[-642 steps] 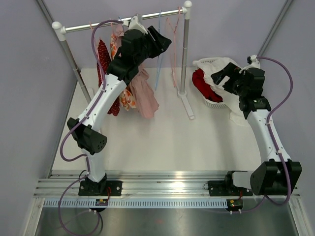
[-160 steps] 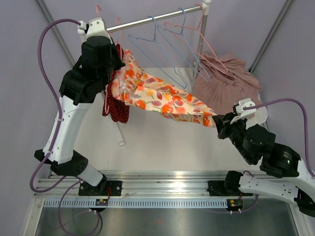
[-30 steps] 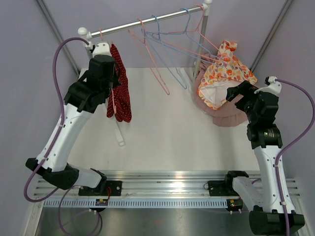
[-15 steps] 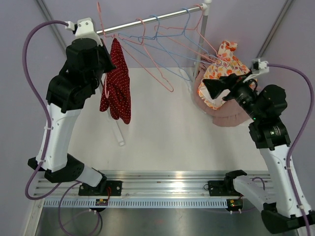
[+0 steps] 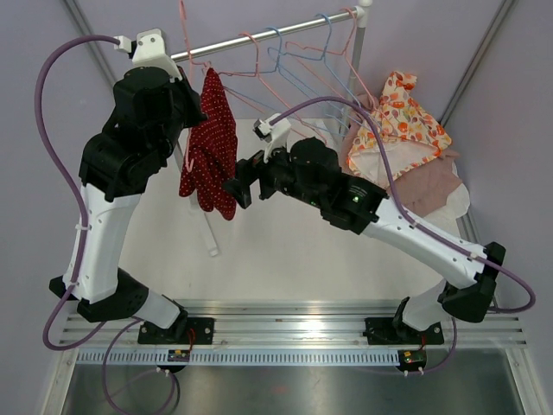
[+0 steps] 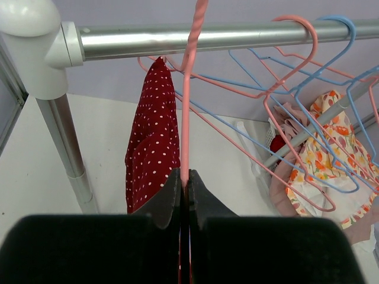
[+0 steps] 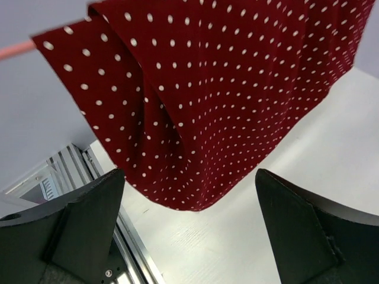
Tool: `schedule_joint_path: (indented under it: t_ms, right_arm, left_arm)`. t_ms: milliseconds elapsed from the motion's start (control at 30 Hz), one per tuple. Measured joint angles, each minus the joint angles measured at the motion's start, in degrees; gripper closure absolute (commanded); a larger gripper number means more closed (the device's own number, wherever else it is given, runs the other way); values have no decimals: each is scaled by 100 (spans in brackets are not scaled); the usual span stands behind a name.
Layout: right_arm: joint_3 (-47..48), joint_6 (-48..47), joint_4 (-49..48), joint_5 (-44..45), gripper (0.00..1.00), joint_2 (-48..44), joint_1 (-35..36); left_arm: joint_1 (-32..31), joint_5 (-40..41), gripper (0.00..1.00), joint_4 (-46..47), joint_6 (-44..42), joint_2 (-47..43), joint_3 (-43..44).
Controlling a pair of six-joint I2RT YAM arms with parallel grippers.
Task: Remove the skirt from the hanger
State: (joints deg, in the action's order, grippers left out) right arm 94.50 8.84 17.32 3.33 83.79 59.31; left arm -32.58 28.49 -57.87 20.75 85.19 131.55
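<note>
A red skirt with white dots [image 5: 212, 151] hangs from a pink hanger [image 6: 188, 89] at the left end of the rack. My left gripper [image 6: 184, 177] is shut on that hanger's thin stem, just below the rail, with the skirt [image 6: 153, 148] hanging beside it. My right gripper [image 5: 242, 180] is open beside the skirt's lower right edge. In the right wrist view the skirt [image 7: 225, 89] fills the top, its hem hanging between the spread right gripper [image 7: 189, 171] fingers without touching them.
The metal rail [image 5: 259, 39] carries several empty pink and blue hangers [image 5: 285, 60], swung askew. A white basket [image 5: 458, 203] at the right holds a floral garment [image 5: 402, 121] and a pink one. The rack's post [image 6: 59, 142] and foot [image 5: 207, 238] stand by the skirt.
My right arm has swung from the basket at the right across to the skirt's lower edge, still open. My left arm shut its gripper on the hanger and lifted it a little.
</note>
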Motion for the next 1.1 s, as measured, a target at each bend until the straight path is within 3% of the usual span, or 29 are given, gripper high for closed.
schedule_joint_path:
  t_ms: [233, 333, 367, 400, 500, 800, 1100]
  right_arm:
    - [74, 203, -192, 205, 2, 715, 341]
    - [138, 269, -330, 271, 35, 922, 439]
    - [151, 302, -376, 306, 49, 981, 450]
    - [157, 308, -435, 332, 69, 1027, 457]
    - [157, 358, -570, 385, 100, 1084, 455]
    - [-671, 358, -848, 680, 100, 435, 525]
    - [-2695, 802, 2, 1740, 100, -2186, 1110]
  left_arm:
    - [0, -116, 100, 7, 70, -138, -118]
    - [0, -179, 100, 11, 129, -275, -221]
    - [0, -195, 100, 15, 142, -313, -249]
    - [0, -210, 100, 20, 160, -358, -282]
    - [0, -243, 100, 42, 181, -459, -339]
    - [0, -142, 100, 9, 118, -651, -402]
    - [-4, 330, 100, -332, -304, -522, -205]
